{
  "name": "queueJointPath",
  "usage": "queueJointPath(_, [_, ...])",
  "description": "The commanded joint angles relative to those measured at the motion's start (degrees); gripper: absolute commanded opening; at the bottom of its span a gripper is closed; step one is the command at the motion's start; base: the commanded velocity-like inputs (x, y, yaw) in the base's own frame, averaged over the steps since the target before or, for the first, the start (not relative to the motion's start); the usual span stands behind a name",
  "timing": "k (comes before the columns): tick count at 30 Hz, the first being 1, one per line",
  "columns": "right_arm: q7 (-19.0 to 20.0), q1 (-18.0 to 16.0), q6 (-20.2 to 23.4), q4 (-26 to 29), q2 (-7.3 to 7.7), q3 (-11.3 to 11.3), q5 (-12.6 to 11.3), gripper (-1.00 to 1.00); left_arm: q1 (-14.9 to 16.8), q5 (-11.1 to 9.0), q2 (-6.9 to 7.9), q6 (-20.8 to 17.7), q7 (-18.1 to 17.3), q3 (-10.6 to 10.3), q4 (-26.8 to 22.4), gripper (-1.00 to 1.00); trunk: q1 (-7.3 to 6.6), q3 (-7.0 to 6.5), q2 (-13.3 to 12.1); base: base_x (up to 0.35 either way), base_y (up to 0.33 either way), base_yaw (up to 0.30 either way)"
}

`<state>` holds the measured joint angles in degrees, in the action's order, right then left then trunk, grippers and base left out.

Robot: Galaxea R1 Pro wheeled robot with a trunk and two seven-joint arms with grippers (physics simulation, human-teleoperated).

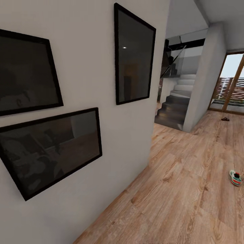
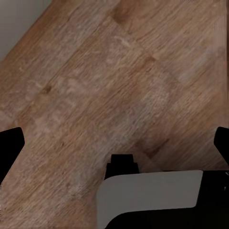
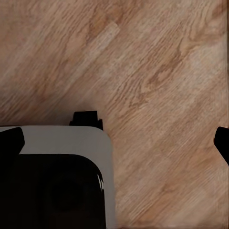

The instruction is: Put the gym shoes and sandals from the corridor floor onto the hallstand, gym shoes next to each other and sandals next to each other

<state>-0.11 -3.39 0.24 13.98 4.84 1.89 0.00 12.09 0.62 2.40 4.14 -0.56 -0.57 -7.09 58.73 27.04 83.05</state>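
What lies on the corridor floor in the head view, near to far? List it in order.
Gym shoe → sandal → glass door at the far end.

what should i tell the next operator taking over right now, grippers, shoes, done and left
Left gripper and right gripper: both open, empty, over bare corridor floor.
One gym shoe lies on the floor ahead to the right. A small dark item, probably a sandal, lies farther off near the glass door.
Nothing is shown as placed on the rack yet. Left: drive over, collect all four, pair them on the rack.
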Motion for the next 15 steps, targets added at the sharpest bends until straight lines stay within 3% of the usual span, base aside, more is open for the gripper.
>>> queueJointPath(1, [0.00, -0.03, 0.03, 0.01, -0.02, 0.21, 0.00, 1.00, 0.01, 0.07, 0.06, 0.21, -0.06, -0.07, 0.02, 1.00, 0.00, 0.10, 0.03, 0.000, 0.000, -0.279])
queueJointPath(7, [0.02, -0.03, 0.03, -0.01, -0.01, 0.35, 0.00, 1.00, 0.03, 0.08, 0.14, 0.24, -0.06, -0.08, 0.04, 1.00, 0.00, 0.39, 0.03, 0.090, -0.090, -0.275])
queueJointPath(15, [0.02, -0.03, 0.03, -0.08, -0.01, 0.39, 0.00, 1.00, 0.04, 0.08, 0.30, 0.25, -0.06, -0.05, 0.05, 1.00, 0.00, 0.78, 0.03, 0.144, -0.211, -0.272])
